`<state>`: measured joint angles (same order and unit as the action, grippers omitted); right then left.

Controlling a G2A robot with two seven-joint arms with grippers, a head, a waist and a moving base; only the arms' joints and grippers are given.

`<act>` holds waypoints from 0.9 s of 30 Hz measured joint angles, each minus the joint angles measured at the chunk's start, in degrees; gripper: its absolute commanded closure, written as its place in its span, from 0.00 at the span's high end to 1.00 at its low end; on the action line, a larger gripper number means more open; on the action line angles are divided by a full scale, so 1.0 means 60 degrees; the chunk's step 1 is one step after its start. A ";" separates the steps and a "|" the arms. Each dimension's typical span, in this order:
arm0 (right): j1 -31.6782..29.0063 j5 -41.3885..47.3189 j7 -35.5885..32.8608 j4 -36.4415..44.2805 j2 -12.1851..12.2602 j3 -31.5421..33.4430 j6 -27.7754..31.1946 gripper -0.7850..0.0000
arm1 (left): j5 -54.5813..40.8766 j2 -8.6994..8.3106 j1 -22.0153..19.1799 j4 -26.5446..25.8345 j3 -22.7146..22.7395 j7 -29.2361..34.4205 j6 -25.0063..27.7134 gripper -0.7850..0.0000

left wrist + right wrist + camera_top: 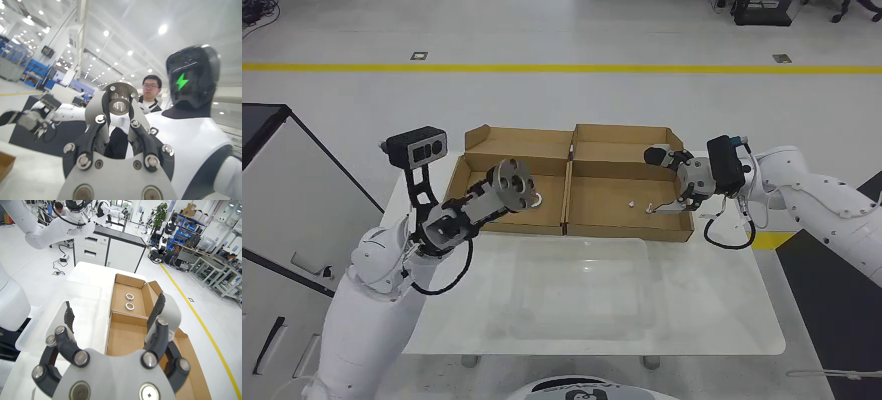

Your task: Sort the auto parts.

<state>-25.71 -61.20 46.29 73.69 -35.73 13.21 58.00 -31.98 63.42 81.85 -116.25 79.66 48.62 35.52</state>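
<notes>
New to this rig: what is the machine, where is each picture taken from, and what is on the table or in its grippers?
This is a two-armed robot at a table. The top view looks down from above its arms; the other two come from wrist cameras. On the table stand a clear plastic bin, a cardboard box holding two metal rings, and a second cardboard box. The left gripper is shut on a flanged metal part, above the first box. The right gripper is open and empty, over the second box.

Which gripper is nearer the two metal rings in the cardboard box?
Left. The left gripper, shut on a flanged part, is over the box holding the rings; the right gripper, open, is over the neighbouring box.
</notes>
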 measured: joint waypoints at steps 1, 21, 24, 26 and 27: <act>0.0000 0.0000 0.0000 0.0000 0.0000 0.0000 0.0000 1.00 | 0.0322 -0.0009 0.0011 0.0038 -0.0005 -0.0028 -0.0243 0.00; 0.0000 0.0000 0.0000 0.0000 0.0000 0.0000 0.0000 1.00 | 0.5464 -0.0047 -0.0787 0.1061 -0.0188 -0.1801 -0.3513 0.00; 0.0000 0.0000 0.0000 0.0000 0.0000 0.0000 0.0000 1.00 | 0.5733 -0.0034 -0.0936 0.1359 -0.0279 -0.1999 -0.3892 0.00; 0.0000 0.0000 0.0000 0.0000 0.0000 0.0000 0.0000 1.00 | 0.5977 -0.0028 -0.1064 0.1606 -0.0339 -0.2124 -0.4122 0.00; 0.0000 0.0000 0.0000 0.0000 0.0000 0.0000 0.0000 1.00 | 0.6109 -0.0026 -0.1122 0.1718 -0.0366 -0.2169 -0.4190 0.00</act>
<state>-25.71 -61.20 46.29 73.69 -35.73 13.21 58.00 4.68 63.27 75.12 -105.94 77.46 35.60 10.37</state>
